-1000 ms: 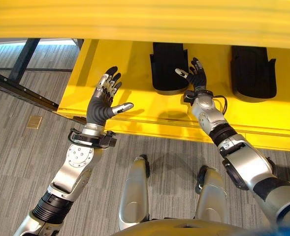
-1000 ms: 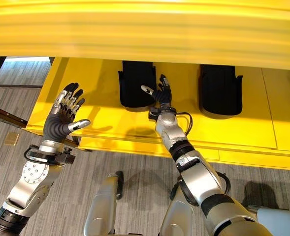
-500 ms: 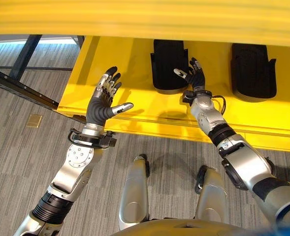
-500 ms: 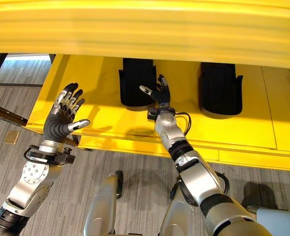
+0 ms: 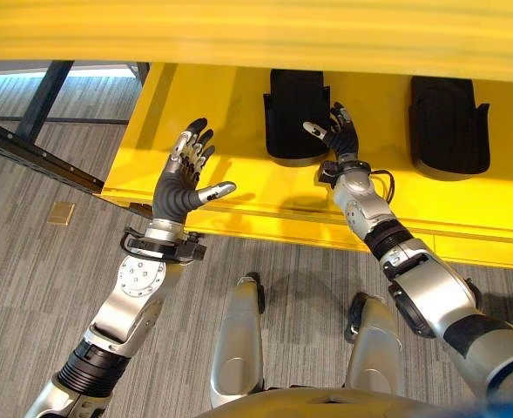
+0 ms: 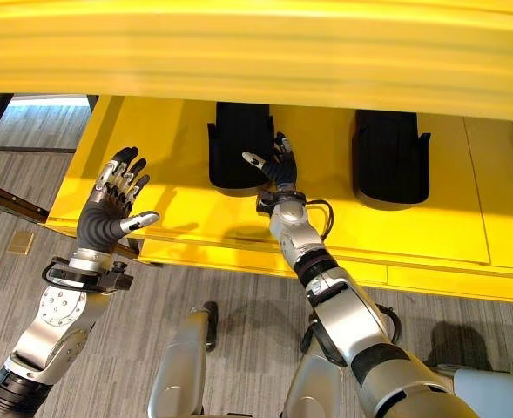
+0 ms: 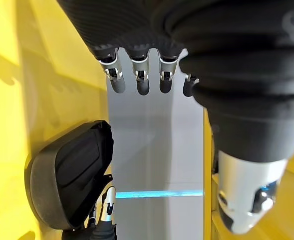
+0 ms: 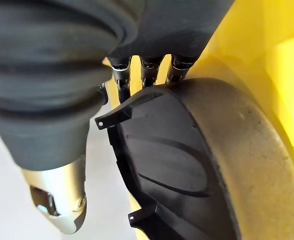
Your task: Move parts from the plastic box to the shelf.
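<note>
While two black parts [image 5: 296, 117] [image 5: 448, 124] lay on the yellow shelf [image 5: 230, 139], our right hand [image 5: 336, 138] had edged left toward the left one, both hands with fingers spread, left hand [image 5: 185, 178] unmoved

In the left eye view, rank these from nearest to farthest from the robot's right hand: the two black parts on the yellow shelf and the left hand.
1. Left black part, at the right hand.
2. Right black part, farther right.
3. Left hand, at the shelf's left end.
</note>
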Controlling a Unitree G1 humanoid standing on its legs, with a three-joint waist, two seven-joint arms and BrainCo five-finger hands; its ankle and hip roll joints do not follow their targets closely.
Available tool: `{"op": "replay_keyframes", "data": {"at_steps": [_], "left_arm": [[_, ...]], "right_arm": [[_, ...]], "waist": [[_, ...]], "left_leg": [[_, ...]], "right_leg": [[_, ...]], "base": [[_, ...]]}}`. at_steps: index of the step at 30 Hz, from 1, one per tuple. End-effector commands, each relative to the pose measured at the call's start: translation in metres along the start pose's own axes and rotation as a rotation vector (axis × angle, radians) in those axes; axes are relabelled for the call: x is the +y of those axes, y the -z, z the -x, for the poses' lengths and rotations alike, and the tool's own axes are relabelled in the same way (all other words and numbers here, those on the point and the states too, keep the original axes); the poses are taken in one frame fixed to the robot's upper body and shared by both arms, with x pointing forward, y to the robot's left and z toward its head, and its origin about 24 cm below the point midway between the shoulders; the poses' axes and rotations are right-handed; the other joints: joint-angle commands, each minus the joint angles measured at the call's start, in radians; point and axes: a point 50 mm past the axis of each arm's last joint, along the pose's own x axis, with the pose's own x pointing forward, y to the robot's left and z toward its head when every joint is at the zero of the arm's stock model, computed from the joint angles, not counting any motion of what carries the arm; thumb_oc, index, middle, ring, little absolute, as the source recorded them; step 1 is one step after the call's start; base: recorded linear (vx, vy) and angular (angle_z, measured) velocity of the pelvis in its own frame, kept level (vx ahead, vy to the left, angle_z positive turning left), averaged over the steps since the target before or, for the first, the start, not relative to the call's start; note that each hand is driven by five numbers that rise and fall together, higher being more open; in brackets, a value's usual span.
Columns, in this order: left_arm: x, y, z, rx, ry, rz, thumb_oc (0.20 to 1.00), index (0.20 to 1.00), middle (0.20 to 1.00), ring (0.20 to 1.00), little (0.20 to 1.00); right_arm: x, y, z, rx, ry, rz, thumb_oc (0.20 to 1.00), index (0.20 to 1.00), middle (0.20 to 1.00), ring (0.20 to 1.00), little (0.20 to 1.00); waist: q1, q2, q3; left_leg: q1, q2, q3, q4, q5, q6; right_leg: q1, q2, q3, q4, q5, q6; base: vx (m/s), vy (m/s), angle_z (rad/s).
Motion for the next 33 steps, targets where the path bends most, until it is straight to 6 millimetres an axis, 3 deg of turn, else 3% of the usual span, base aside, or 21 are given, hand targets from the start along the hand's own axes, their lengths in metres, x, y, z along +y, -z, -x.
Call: {"op": "replay_keyframes", "data": {"at_steps": [1, 33], "left_arm": [[-0.0082, -0.0401, -0.0062, -0.221, 0.035, 0.026, 1.0, 1.0, 1.0, 1.0, 1.0], [-0.009, -0.0407, -0.0073, -0.225, 0.031, 0.026, 1.0, 1.0, 1.0, 1.0, 1.0]], "right_arm": [[0.0557, 0.065, 0.0338, 0.295, -0.143, -0.084, 1.0, 1.0, 1.0, 1.0, 1.0], [0.0624, 0.0664, 0.0353, 0.311, -0.149, -0.111, 1.0, 1.0, 1.0, 1.0, 1.0]], "waist": [[0.064, 0.0, 0.065], [0.062, -0.004, 0.063]], "left_leg": [[-0.012, -0.024, -0.012, -0.026, 0.016, 0.054], [-0.017, -0.024, -0.011, -0.024, 0.014, 0.055]], "right_leg": [[0.021, -0.02, 0.03, -0.05, 0.042, 0.022], [0.01, -0.019, 0.033, -0.045, 0.042, 0.021]], "base": [[0.0, 0.0, 0.0], [0.0, 0.0, 0.0]]}}
